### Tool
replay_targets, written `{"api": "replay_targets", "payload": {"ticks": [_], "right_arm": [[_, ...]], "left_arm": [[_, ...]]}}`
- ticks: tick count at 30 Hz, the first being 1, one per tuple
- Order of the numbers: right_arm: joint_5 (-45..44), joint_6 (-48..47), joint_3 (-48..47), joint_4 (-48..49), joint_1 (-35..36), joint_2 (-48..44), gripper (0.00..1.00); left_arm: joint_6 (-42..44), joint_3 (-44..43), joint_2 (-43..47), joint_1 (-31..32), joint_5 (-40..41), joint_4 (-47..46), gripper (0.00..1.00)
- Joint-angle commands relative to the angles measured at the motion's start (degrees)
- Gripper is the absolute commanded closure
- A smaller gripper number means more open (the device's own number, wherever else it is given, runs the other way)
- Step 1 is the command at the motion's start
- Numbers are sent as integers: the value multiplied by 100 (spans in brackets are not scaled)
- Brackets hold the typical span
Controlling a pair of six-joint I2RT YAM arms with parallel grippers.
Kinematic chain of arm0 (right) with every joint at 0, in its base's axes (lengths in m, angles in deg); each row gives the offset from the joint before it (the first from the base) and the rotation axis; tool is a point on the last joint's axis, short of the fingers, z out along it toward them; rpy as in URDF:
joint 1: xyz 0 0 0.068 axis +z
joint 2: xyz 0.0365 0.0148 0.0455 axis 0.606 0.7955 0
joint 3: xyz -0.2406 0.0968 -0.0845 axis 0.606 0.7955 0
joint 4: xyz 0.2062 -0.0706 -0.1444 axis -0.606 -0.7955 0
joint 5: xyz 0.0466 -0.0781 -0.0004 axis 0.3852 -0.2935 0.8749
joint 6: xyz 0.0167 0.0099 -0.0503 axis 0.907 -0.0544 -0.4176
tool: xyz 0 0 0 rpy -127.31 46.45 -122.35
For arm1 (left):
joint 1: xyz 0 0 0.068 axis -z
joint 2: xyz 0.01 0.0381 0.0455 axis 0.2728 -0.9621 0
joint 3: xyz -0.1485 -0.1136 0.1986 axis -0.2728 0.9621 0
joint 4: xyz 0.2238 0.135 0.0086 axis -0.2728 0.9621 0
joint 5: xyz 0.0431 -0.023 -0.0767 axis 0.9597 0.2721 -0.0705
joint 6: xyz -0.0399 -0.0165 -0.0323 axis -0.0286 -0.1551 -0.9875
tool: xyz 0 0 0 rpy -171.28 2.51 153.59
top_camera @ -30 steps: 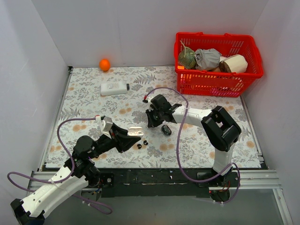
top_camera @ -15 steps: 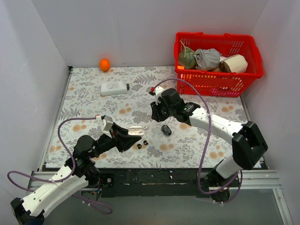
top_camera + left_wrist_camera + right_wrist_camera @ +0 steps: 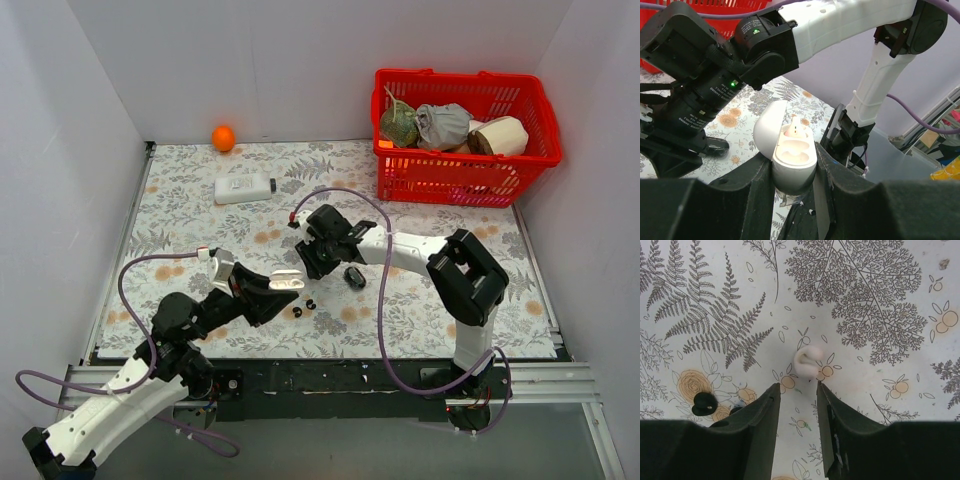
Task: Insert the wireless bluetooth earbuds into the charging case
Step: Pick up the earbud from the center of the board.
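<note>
My left gripper (image 3: 793, 172) is clamped on the open white charging case (image 3: 790, 150), one finger pressed to each side of its lower shell and the lid tipped back on its hinge. A pale rounded shape stands in one well of the case; I cannot tell what it is. My right gripper (image 3: 797, 388) is released, its fingers parted with nothing between them, pointing down at the fern-print cloth (image 3: 865, 290). A small white rounded piece (image 3: 807, 362) lies on the cloth just beyond those fingertips, not touching them.

From above, the case sits lifted off the cloth, just beside my right gripper. One small black piece (image 3: 297, 312) and a second small black piece (image 3: 311, 303) lie close together on the cloth near the case, outside it. A black oval object (image 3: 354, 277) rests to their right, by my right forearm. Well apart at the far side are a white bottle (image 3: 244, 188), an orange (image 3: 223, 137), and a red basket (image 3: 465, 170).
</note>
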Motion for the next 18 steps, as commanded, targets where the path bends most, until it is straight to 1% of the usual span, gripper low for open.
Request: {"api": "replay_targets", "payload": {"ticks": [1, 18], "right_arm": [[101, 11, -342, 147, -25, 71, 56], [206, -16, -500, 252, 28, 352, 55]], "left_arm": [[-23, -64, 134, 13, 74, 170, 100], [48, -11, 117, 13, 57, 214, 100]]}}
